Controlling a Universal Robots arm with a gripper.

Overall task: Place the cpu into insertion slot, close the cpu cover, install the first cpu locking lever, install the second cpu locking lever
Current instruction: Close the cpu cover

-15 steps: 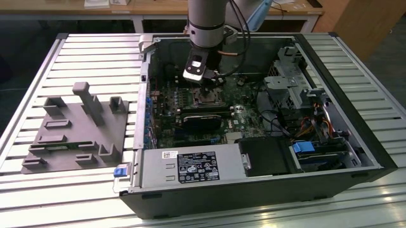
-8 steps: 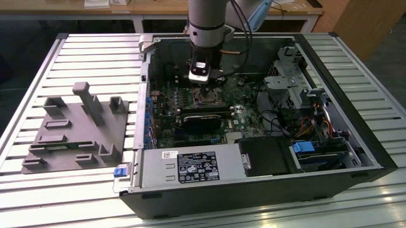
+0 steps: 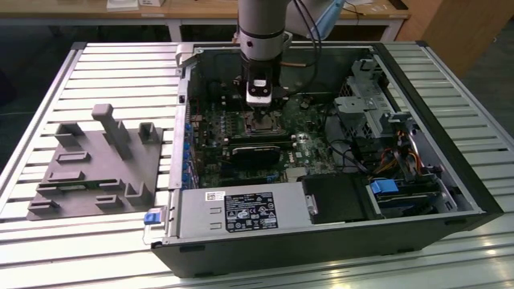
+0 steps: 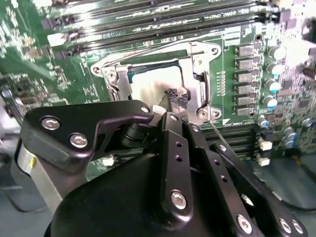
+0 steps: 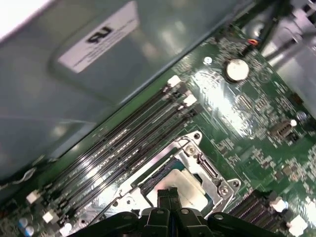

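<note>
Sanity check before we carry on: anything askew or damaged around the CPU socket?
Nothing stands out. The cpu sits square under the cpu cover, which looks flat around it, with no visible damage on the nearby board. The gripper, fingers together, is at the cover's edge.

No text was legible. In the exterior view, a small white sticker [image 3: 216, 195] and a larger black label [image 3: 250, 212] stood on the grey power supply housing [image 3: 197, 218]. In the first wrist view, a white label [image 5: 101, 35] with dark print sat on the case wall [image 5: 59, 103]. In the second wrist view, faint white lettering ran along the memory slots [image 4: 163, 19].
</note>
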